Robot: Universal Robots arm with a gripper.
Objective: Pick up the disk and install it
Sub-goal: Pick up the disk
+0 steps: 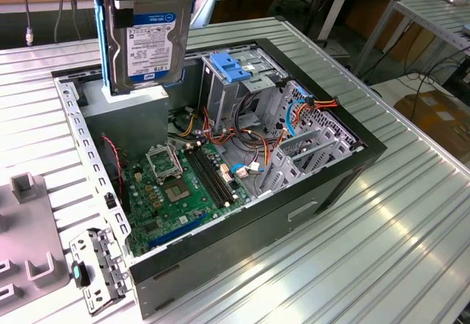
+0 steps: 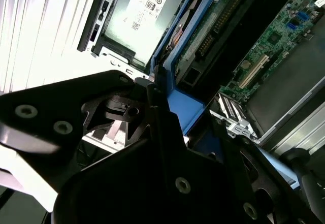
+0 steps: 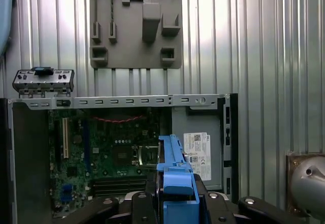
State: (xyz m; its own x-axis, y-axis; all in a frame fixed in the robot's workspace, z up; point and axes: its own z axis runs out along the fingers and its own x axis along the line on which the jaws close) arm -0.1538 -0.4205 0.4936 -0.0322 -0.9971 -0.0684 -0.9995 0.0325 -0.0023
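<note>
The disk (image 1: 150, 41) hangs upright in the air at the exterior view's upper left, its white label with a blue band facing the camera and blue rails along its sides. My gripper (image 1: 145, 1) is shut on its upper end from above. The disk hovers over the grey power-supply box (image 1: 136, 118) in the far-left corner of the open computer case (image 1: 330, 177). In both wrist views the blue rail (image 3: 175, 176) (image 2: 185, 107) sticks out between the black fingers (image 3: 147, 198), with the motherboard (image 3: 101, 153) and the case interior below.
A drive cage topped by a light-blue bracket (image 1: 231, 67) stands at the case's far side, with orange and blue cables (image 1: 294, 111) beside it. A grey fixture plate (image 1: 29, 243) and a small metal bracket (image 1: 95, 269) lie on the ribbed table (image 1: 382, 243) outside the case.
</note>
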